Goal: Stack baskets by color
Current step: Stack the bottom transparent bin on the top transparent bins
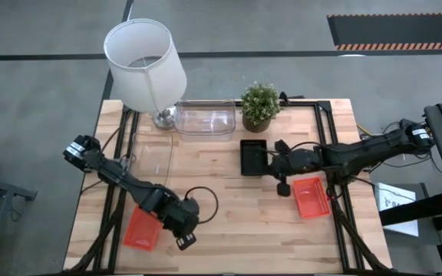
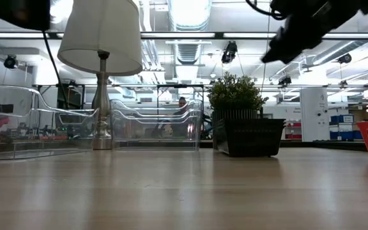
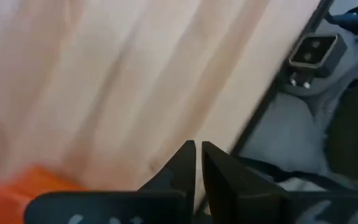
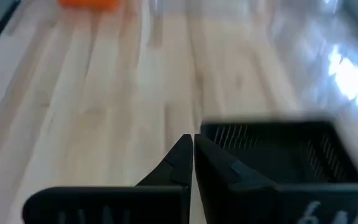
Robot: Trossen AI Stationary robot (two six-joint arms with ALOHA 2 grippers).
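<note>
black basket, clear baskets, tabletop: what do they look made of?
Black basket: looks like matte moulded plastic; slotted walls show in the right wrist view.
Clear baskets: likely glossy transparent plastic; the wood shows through and the rims catch highlights.
Tabletop: light wood in joined planks, grain and seams visible, with a smooth, slightly sheened finish.

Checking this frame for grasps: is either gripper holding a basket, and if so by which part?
Nothing is held. The left gripper is shut and empty beside a red-orange basket; the right gripper is shut and empty next to the black basket.
</note>
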